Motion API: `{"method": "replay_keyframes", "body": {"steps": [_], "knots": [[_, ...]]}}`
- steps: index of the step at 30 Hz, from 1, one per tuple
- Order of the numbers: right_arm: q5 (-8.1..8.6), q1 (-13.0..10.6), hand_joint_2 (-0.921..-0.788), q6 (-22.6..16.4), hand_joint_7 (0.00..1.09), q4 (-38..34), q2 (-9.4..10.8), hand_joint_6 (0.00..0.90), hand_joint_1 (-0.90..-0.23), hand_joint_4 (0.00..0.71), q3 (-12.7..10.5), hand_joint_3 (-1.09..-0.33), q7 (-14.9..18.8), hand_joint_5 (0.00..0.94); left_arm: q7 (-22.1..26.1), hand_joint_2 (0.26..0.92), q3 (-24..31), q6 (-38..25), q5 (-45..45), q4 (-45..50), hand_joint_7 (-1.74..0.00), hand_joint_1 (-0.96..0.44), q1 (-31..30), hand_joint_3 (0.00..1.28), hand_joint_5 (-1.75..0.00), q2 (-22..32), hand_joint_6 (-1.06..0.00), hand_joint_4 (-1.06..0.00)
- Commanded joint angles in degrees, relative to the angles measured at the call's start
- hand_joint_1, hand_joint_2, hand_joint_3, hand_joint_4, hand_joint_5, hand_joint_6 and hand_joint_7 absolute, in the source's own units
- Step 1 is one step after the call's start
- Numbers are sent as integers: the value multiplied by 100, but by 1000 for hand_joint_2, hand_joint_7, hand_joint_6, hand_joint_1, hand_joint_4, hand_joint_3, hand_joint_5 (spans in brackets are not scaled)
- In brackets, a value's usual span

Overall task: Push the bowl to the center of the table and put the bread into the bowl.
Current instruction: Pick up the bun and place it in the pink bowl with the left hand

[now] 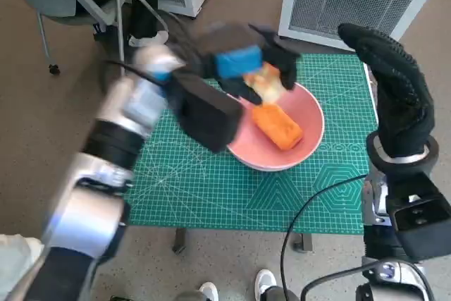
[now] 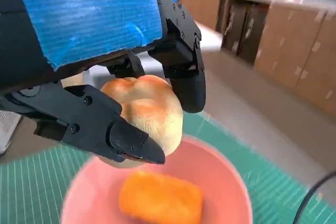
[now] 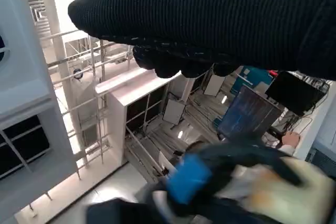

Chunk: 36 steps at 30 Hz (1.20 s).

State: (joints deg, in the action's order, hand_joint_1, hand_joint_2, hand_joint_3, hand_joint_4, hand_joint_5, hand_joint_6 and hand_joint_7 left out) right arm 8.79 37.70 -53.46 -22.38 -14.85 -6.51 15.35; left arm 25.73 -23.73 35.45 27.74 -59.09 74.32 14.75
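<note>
You see the pink bowl (image 1: 310, 139) sitting upright on the green mat, toward the middle and far side of the table. It is round, shallow and smooth-rimmed. Inside it lies an orange, block-shaped piece of bread (image 1: 277, 126), resting flat on the bowl's floor, its long side running at a slant in the head view. You find a second piece, a round pale bun (image 2: 147, 111) with a browned top, raised over the bowl's far-left rim and clear of the bowl's floor, gripped between the fingers (image 2: 190, 77) of the left hand (image 1: 243, 61), directly above the orange piece.
</note>
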Motion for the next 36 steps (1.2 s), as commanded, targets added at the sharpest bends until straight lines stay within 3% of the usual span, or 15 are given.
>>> {"method": "replay_keyframes", "body": {"steps": [1,7,10,11,12,14,17,22,30,36], "knots": [[-77,-194,-921,45,555,79,1,-1,-557,262,-52,-767,-56,0,-234,920,-211,-72,270,-433,-1160,-1,127,52,-1139,-225,-629,-719],[-184,-297,-921,63,553,201,-10,-1,-545,262,-104,-773,-153,0,-200,920,-305,-272,341,-833,-1211,-1,66,66,-1120,-482,-599,-716],[-254,-340,-921,79,551,244,-14,-1,-541,260,-133,-776,-217,0,56,921,-272,-557,275,-990,-1303,-1,32,138,-1187,-606,-500,-652],[-283,-354,-921,87,551,259,-16,-1,-541,260,-144,-778,-240,1,152,894,-268,-671,261,-1028,-1061,-30,28,149,-951,-640,-410,-550],[-313,-366,-921,94,551,270,-16,-1,-540,260,-159,-779,-269,1,314,887,-253,-817,229,-1062,-830,-50,32,136,-707,-671,-392,-532],[-351,-385,-921,110,551,299,-14,-1,-540,261,-176,-781,-311,1,587,884,-213,-1010,162,-1077,-558,-94,50,100,-392,-693,-331,-448],[-374,-407,-921,142,551,348,-10,-1,-538,264,-187,-784,-358,3,1012,882,-95,-1229,2,-1007,-322,-190,82,63,-128,-674,-242,-280],[-403,-432,-921,193,551,424,-1,-1,-540,271,-183,-784,-416,6,1316,886,129,-1203,-285,-744,-208,-320,19,42,-22,-550,-178,-135],[-408,-395,-921,248,555,429,13,3,-543,278,-185,-783,-476,9,814,910,966,-251,-1158,-399,-158,-488,-454,46,-1,-314,-88,-21],[-316,-323,-921,339,559,410,27,3,-559,275,-188,-778,-480,6,670,920,1692,157,-2019,103,-109,-648,-842,307,1,-273,-13,-1]]}}
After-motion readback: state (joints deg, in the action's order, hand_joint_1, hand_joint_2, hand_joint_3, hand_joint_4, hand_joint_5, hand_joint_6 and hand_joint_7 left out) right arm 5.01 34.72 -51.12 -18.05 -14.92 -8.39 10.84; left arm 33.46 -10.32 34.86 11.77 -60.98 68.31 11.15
